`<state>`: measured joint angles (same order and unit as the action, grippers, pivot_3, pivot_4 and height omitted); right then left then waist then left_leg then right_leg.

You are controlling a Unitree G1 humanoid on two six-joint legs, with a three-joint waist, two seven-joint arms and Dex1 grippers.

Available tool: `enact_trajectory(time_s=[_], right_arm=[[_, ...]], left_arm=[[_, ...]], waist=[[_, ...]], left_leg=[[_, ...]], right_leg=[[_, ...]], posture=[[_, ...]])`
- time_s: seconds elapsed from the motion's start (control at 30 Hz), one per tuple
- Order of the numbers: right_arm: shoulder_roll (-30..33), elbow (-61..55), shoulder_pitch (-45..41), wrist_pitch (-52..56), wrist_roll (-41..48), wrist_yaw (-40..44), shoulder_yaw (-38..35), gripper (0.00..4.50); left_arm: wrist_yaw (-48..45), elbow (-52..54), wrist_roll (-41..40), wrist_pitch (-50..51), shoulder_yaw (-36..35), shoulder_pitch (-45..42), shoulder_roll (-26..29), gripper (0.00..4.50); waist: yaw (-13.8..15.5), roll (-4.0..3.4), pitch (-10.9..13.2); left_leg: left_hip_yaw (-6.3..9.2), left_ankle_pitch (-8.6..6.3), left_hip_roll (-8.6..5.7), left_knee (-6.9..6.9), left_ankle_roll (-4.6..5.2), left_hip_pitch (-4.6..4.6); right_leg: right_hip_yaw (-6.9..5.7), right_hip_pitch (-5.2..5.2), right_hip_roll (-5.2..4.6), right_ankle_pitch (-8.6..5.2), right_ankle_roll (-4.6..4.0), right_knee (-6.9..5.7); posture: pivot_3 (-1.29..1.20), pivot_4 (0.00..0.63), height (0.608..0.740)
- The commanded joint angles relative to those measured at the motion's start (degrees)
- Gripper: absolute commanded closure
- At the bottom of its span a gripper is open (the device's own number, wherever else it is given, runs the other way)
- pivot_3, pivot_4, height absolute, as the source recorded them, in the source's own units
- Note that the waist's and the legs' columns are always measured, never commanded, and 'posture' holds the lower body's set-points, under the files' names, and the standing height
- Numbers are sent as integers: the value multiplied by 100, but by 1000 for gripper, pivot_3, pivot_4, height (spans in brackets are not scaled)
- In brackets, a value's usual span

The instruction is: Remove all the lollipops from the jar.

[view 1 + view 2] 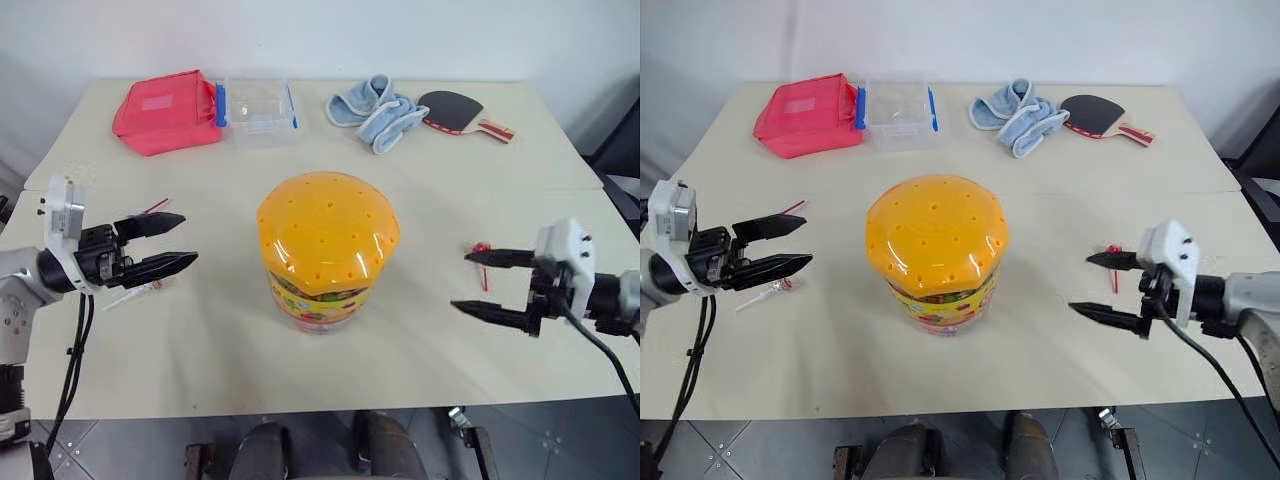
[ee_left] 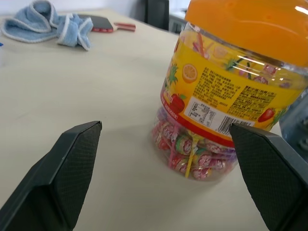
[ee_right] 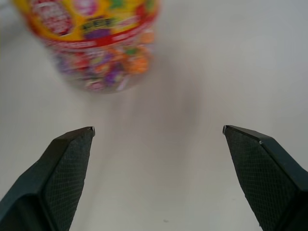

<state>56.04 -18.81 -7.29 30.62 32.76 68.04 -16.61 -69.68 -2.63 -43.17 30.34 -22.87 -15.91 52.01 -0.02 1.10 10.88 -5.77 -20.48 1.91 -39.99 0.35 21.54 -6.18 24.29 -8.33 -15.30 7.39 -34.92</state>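
While both arms hang low over the near part of the surface (image 1: 200,360), each tool stands with its jaws spread wide and nothing between them. The left tool (image 1: 172,243) points level toward the middle from the robot's left; the right tool (image 1: 488,283) points inward from the robot's right, tipped slightly down. Between them, upright and about midway, stands the jar (image 1: 325,252), its orange domed lid (image 1: 328,232) in place, so its long axis runs straight up while both tools aim at it from the sides. Neither touches it; the left looks a little nearer. Through the clear wall, the left wrist view shows lollipops (image 2: 192,147) heaped at the bottom of the jar. One lollipop (image 1: 140,291) lies on the surface just beneath the left tool, a red stick (image 1: 152,207) just beyond it, and another lollipop (image 1: 483,250) lies close to the right tool. Judging by this, the lid must come off next, probably with one tool steadying the jar. Farther back sit a red pouch (image 1: 165,112), a clear box (image 1: 260,108), a blue cloth (image 1: 378,110) and a paddle (image 1: 458,112).
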Motion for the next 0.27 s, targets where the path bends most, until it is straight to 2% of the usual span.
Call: enact_trajectory(time_s=[0.03, 0.27], right_arm=[[-34, 91, 61, -399, -19, 255, 68, 17], [-149, 542, 291, -1026, -225, 446, 161, 17]], left_arm=[[-224, 295, -21, -317, -461, 480, 8, 0], [-150, 348, 57, -546, -794, 999, -34, 0]], waist=[[-4, 0, 0], [16, 0, 0]], left_leg=[[0, 0, 0, 1, 0, -1], [0, -1, 1, -2, -2, -3]], right_leg=[[0, 0, 0, 0, -1, -1], [0, -1, -1, -1, -2, -2]], posture=[[0, 150, 740], [0, 150, 740]])
